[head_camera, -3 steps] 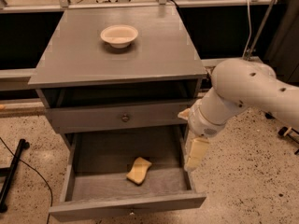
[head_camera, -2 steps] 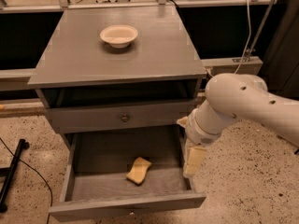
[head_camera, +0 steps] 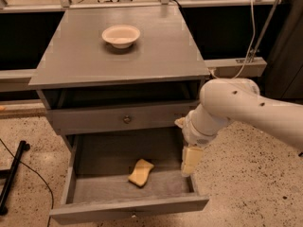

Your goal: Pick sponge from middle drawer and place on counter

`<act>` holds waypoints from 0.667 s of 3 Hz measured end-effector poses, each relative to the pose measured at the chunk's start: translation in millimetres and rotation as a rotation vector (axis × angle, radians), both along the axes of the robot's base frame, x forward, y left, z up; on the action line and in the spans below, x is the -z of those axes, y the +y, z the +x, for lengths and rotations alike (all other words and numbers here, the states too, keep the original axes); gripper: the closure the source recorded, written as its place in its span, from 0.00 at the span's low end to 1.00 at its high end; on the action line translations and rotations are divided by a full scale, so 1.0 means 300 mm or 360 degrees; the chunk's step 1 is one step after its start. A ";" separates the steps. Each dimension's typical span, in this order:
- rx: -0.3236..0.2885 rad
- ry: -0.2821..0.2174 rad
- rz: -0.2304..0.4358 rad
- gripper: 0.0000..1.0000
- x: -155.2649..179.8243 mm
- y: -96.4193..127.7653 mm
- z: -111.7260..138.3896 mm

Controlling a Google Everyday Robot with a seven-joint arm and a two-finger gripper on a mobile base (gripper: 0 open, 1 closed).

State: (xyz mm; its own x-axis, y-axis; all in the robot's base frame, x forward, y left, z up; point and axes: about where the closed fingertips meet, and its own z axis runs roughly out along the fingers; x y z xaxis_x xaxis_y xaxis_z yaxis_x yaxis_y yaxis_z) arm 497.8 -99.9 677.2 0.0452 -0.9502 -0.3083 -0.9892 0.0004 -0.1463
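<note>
The pale-yellow sponge [head_camera: 141,172] lies on the floor of the open middle drawer [head_camera: 80,188], a little right of its middle. My gripper [head_camera: 190,161] hangs from the white arm at the drawer's right wall, pointing down, to the right of the sponge and apart from it. It holds nothing that I can see. The gray counter [head_camera: 156,51] tops the cabinet above.
A round cream bowl [head_camera: 121,35] sits on the counter toward the back. A shallower drawer with a round knob [head_camera: 127,119] is closed above the open one. A black stand leg [head_camera: 12,174] lies on the speckled floor at the left.
The arm and gripper have moved left and a little down, closer to the drawer's right wall. The sponge has not moved.
</note>
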 end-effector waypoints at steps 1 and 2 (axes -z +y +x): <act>-0.0244 -0.0043 -0.0149 0.00 0.123 0.010 0.078; -0.0476 -0.0150 -0.0262 0.00 0.188 0.039 0.091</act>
State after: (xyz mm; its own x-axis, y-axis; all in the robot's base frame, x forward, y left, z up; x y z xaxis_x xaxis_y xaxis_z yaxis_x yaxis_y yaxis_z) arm 525.1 -88.3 620.8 0.3500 -0.9272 -0.1336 -0.9242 -0.3185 -0.2108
